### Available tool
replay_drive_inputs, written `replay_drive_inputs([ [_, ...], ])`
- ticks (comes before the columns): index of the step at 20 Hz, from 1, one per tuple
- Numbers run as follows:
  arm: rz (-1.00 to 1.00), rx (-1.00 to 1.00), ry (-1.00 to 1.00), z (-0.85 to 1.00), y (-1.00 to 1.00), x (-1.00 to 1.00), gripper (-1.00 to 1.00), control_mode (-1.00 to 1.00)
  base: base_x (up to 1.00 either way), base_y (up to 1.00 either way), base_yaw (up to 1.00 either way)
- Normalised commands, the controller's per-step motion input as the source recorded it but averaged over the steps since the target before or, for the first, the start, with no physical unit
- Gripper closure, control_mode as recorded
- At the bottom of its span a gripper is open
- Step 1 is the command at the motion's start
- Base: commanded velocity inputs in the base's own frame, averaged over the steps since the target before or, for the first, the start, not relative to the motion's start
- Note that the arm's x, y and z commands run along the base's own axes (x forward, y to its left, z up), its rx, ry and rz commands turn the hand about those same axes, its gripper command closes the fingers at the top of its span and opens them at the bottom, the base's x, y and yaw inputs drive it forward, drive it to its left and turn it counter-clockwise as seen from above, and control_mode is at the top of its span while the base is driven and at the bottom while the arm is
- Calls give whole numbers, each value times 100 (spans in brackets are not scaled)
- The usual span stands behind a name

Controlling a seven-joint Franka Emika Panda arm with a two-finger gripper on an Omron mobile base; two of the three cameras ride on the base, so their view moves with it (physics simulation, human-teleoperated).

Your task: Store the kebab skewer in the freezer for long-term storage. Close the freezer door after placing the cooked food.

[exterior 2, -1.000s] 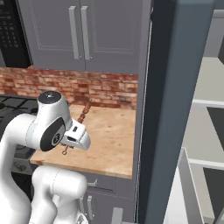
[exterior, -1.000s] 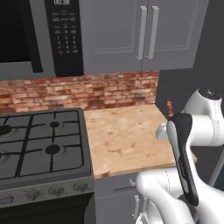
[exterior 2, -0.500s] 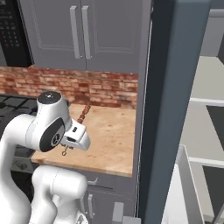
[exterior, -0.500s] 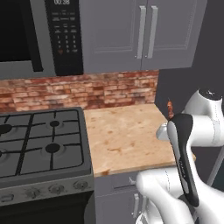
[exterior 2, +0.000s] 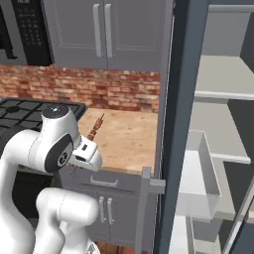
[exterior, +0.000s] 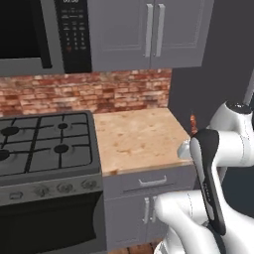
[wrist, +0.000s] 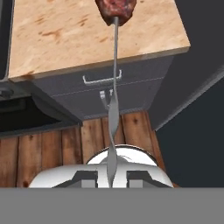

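Observation:
My gripper (wrist: 111,176) is shut on the thin pale stick of the kebab skewer (wrist: 114,52), whose reddish-brown meat chunk points away from the hand, over the wooden counter's front edge. From the right base view, the skewer (exterior 2: 95,128) sticks up at a slant from the hand, above the counter. Its meat end (exterior: 192,120) peeks out beside the arm in the left base view. The freezer (exterior 2: 223,79) stands open to the right, showing pale shelves. The freezer door (exterior 2: 176,124) is seen edge-on, with a white bin (exterior 2: 202,171) on its inner side and its long handle (exterior 2: 145,208) low down.
A wooden counter (exterior: 136,136) lies between the gas stove (exterior: 44,144) and the freezer. Grey drawers and cabinets (wrist: 127,87) sit under it, upper cabinets (exterior: 149,34) and a microwave (exterior: 44,34) above. A brick backsplash (exterior 2: 99,87) runs behind. The floor (wrist: 65,148) is wooden planks.
The whole picture has shifted slightly, so the camera has moved; a little more of the freezer's inside shows. The skewer stays held in the same pose above the counter.

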Motion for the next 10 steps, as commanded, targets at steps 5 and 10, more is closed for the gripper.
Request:
replay_drive_inputs([
  [5,0,0,0,0,0,0,100,100,-65,0,0],
  [10,0,0,0,0,0,0,100,100,-65,5,0],
])
